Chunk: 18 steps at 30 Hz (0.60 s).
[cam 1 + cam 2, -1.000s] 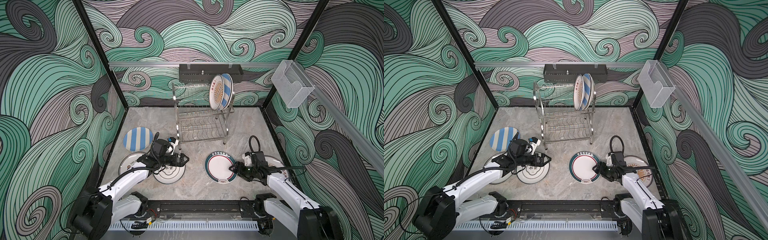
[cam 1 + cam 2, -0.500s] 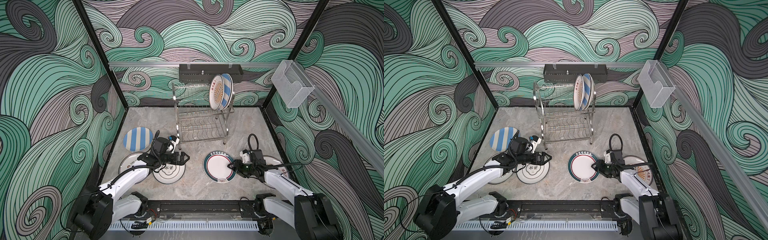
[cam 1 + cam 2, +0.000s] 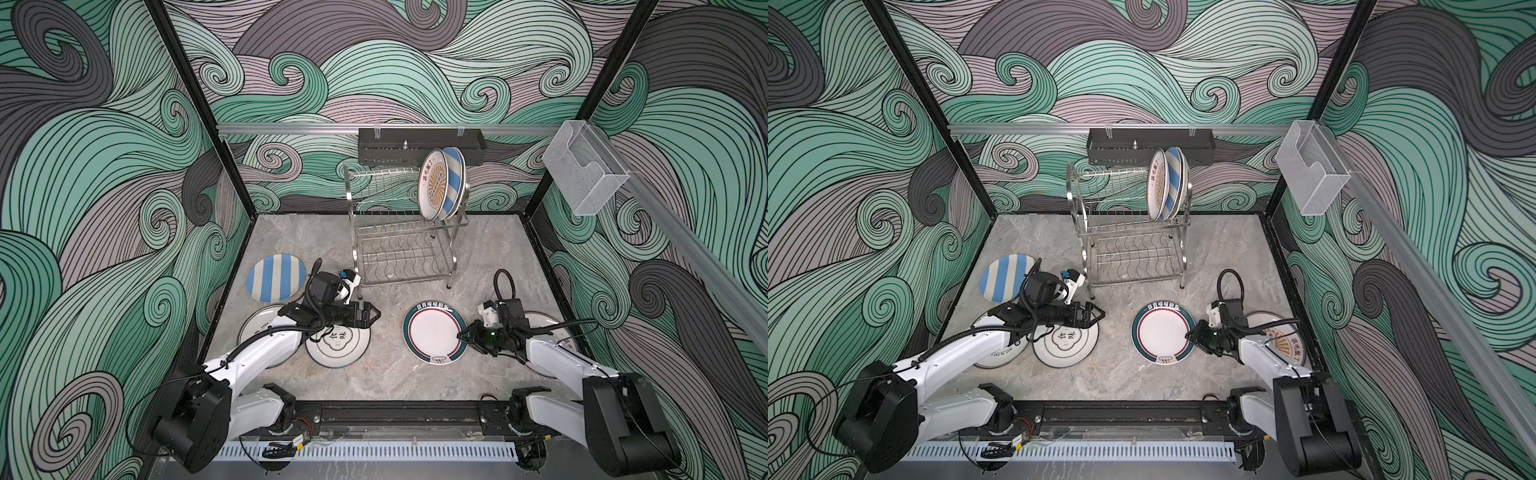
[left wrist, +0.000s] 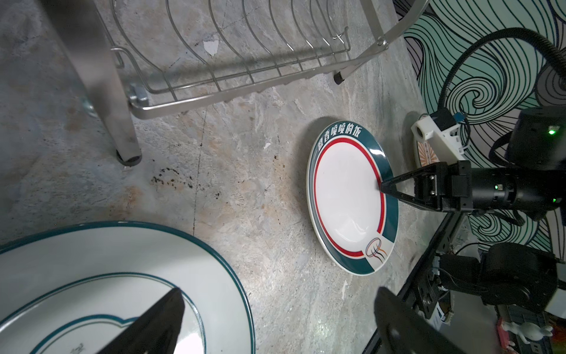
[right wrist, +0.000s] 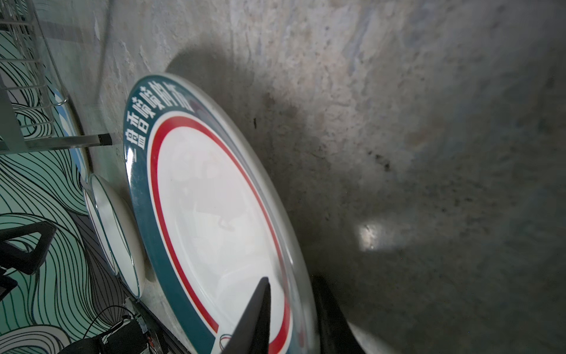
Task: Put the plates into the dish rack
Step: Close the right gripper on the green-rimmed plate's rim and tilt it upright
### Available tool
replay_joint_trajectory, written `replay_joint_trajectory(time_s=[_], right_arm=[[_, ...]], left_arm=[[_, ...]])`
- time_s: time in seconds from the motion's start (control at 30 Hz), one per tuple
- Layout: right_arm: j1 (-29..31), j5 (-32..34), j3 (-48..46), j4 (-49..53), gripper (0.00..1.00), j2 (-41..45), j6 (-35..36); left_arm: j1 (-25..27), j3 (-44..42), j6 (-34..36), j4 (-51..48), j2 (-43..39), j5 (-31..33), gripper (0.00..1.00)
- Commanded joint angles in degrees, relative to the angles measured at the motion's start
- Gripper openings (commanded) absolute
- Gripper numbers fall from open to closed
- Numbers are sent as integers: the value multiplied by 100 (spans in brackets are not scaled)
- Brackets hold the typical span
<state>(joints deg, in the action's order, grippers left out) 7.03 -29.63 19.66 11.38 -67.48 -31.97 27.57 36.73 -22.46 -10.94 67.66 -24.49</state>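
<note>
A green-rimmed plate (image 3: 432, 336) (image 3: 1160, 332) lies on the marble table. My right gripper (image 3: 460, 336) (image 4: 382, 186) is closing on its right rim, one finger (image 5: 257, 312) on top and the other beneath. My left gripper (image 3: 374, 316) (image 4: 275, 321) hangs open over the edge of a white plate with characters (image 3: 338, 343) (image 4: 76, 275). A blue-striped plate (image 3: 275, 277) and another white plate (image 3: 259, 328) lie at the left. An orange sunburst plate (image 3: 1283, 340) lies under the right arm. The dish rack (image 3: 401, 241) holds an orange plate (image 3: 432, 185) and a striped plate (image 3: 455, 183) upright on its top tier.
A black perforated tray (image 3: 419, 145) hangs on the back wall behind the rack. A white wire-mesh box (image 3: 582, 170) is fixed to the right wall. A black rail (image 3: 395, 411) runs along the front edge. The rack's leg (image 4: 122, 138) stands close to my left gripper.
My right gripper has moved left onto the green-rimmed plate's rim and its jaws have narrowed round it. The plate has slid slightly left. The left arm has barely moved.
</note>
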Motion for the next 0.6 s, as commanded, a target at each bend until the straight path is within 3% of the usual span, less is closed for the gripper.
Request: replay_joint_trajectory(time_s=[0.0, 0.37, 0.57], right_arm=[[-26, 88, 10, 172, 22, -140, 33], [-26, 126, 214, 343, 0, 111, 18], [-19, -193, 392, 431, 0, 389, -26]], left_arm=[[12, 223, 112, -131, -94, -8, 99], [-23, 540, 370, -593, -365, 666, 99], [-157, 560, 302, -600, -537, 1024, 99]])
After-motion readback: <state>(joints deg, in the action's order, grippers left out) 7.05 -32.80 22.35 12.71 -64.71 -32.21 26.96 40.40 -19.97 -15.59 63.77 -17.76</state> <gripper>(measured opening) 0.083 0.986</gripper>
